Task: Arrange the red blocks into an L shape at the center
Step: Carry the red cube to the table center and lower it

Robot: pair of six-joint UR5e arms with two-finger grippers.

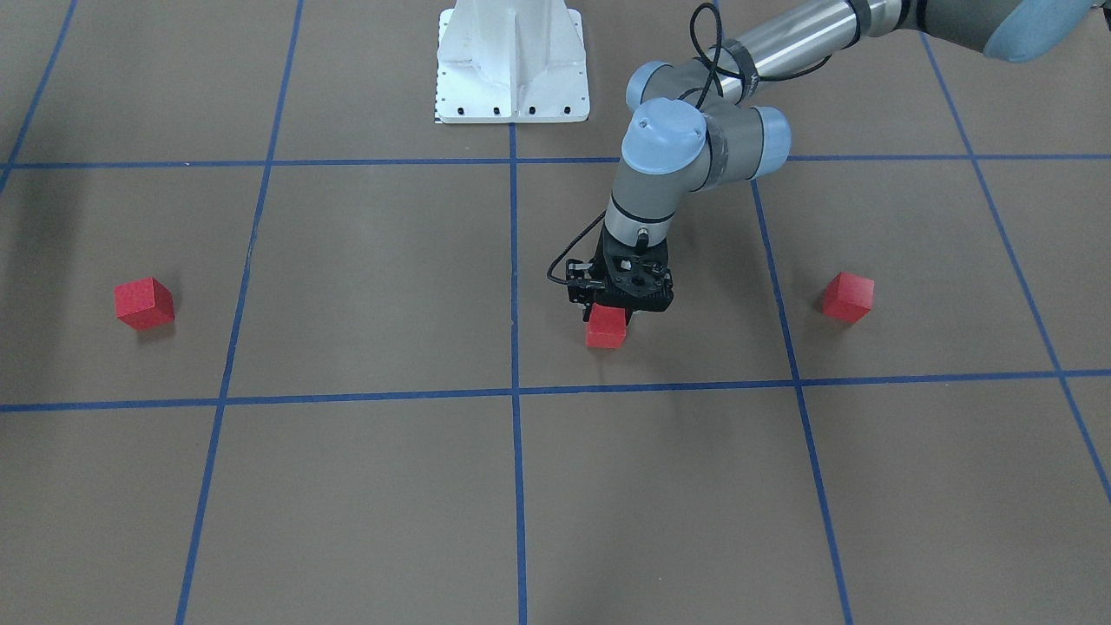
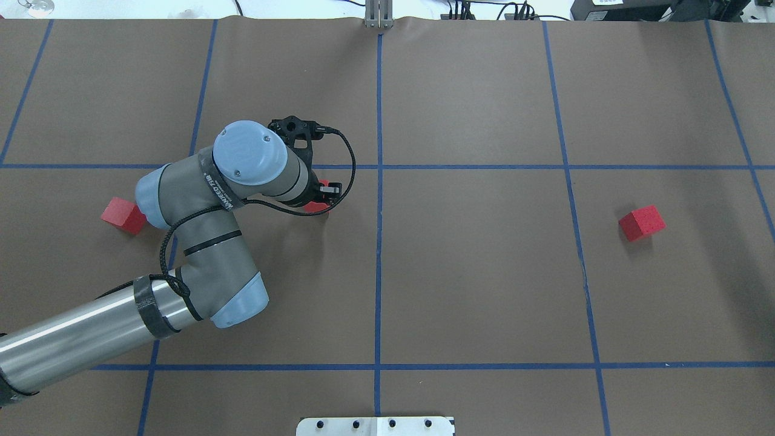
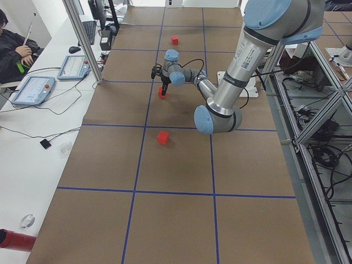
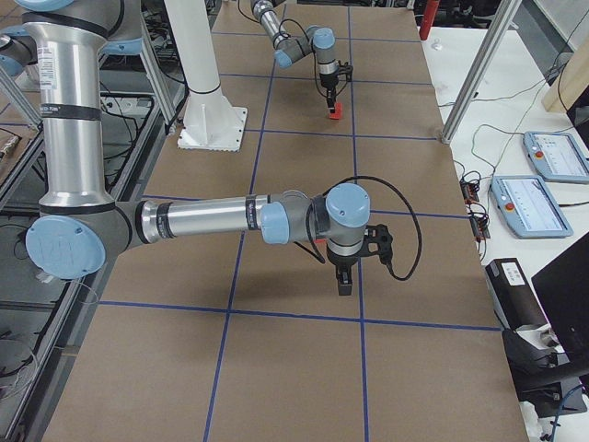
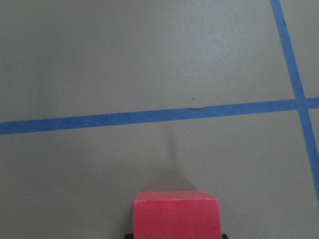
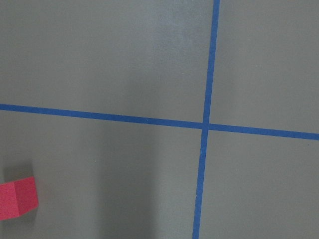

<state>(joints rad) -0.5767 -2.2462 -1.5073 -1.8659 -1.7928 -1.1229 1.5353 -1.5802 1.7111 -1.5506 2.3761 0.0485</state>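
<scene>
Red blocks (image 1: 606, 330) (image 1: 144, 304) (image 1: 848, 297): holds one in closed left gripper (image 1: 609, 311) near center (image 1: 515, 395); two others well apart from center, opposite sides. Right gripper (image 4: 343, 284) aperture: cannot tell.

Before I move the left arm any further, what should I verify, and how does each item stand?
1. Left tool over the middle red block: ok.
2. Tool closed on that block: ok.
3. That block at the center: not ok, it is short of the crossing.
4. Far-left red block and far-right red block gathered in: not ok, both lie far out.
5. Right tool open or shut: cannot tell.
</scene>
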